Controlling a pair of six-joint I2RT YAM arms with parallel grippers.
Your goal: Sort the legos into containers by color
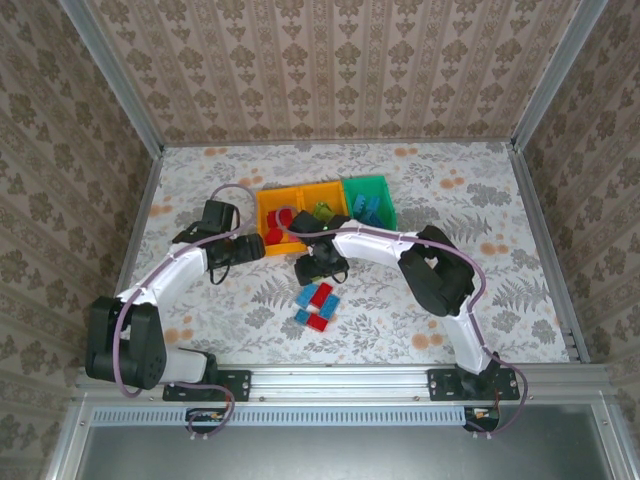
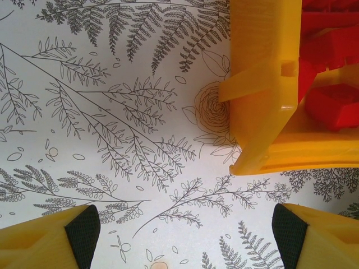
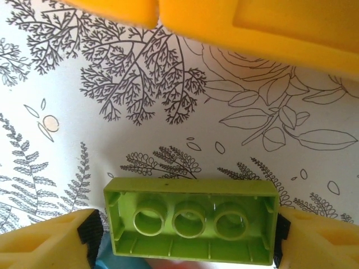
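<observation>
A lime green lego (image 3: pixel 190 218), hollow underside toward the camera, sits between the closing fingers of my right gripper (image 3: pixel 185 238). That gripper (image 1: pixel 320 266) hovers between the loose pile of red and blue legos (image 1: pixel 317 305) and the row of containers. The left orange bin (image 1: pixel 272 212) holds red legos (image 2: pixel 331 73), the middle orange bin (image 1: pixel 325 192) green ones, the green bin (image 1: pixel 368 186) blue ones. My left gripper (image 2: pixel 188 232) is open over bare table, just left of the left orange bin's corner (image 2: pixel 263 101).
The floral tablecloth (image 1: pixel 480 200) runs out to metal frame rails on both sides. The orange bins' front walls (image 3: pixel 252 22) lie just ahead of the right gripper. A blue lego (image 3: pixel 112 260) shows under the lime green brick.
</observation>
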